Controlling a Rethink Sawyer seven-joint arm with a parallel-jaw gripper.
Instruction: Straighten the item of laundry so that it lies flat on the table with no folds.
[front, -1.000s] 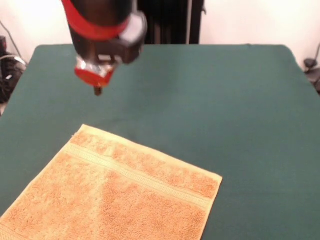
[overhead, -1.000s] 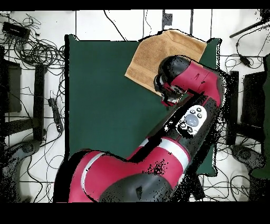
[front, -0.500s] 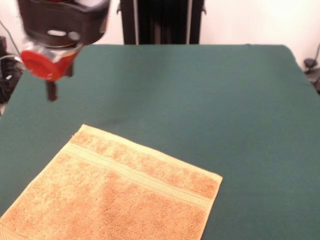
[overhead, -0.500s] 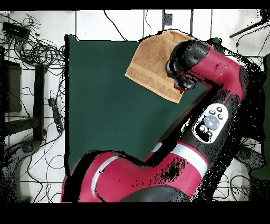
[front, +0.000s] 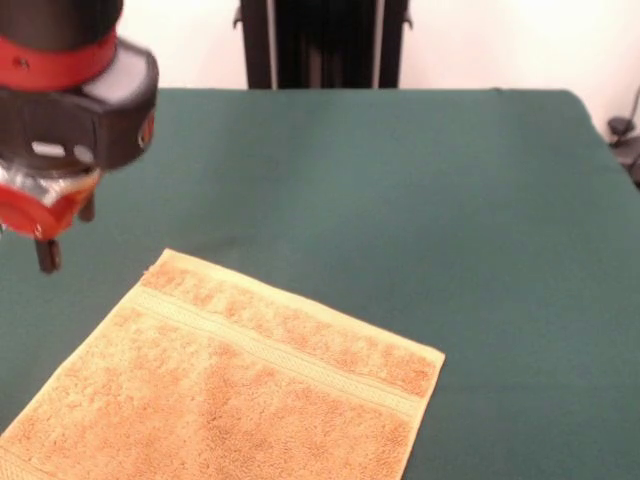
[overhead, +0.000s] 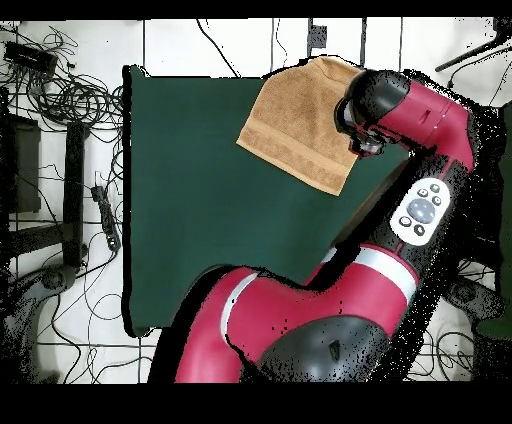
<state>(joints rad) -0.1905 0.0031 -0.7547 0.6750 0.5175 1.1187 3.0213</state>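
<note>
The item of laundry (front: 240, 390) is an orange-tan towel with a woven stripe band, spread at the lower left of the front view, its near part cut off by the picture's bottom edge. No fold shows on the part I see. In the overhead view the towel (overhead: 300, 120) lies at the table's top right corner, one corner reaching past the table edge. The gripper (front: 47, 245) hangs above the green table (front: 450, 200), just left of the towel's far corner and apart from it. From overhead the gripper (overhead: 365, 140) sits over the towel's right edge.
The green table (overhead: 190, 200) stretches wide to the left of the towel in the overhead view. Cables and dark stands (overhead: 60, 110) crowd the floor on the left. The red arm (overhead: 430, 190) covers the table's right side.
The arm has swung left across the front view, from over the table's back part to beside the towel's far corner. The towel has not moved.
</note>
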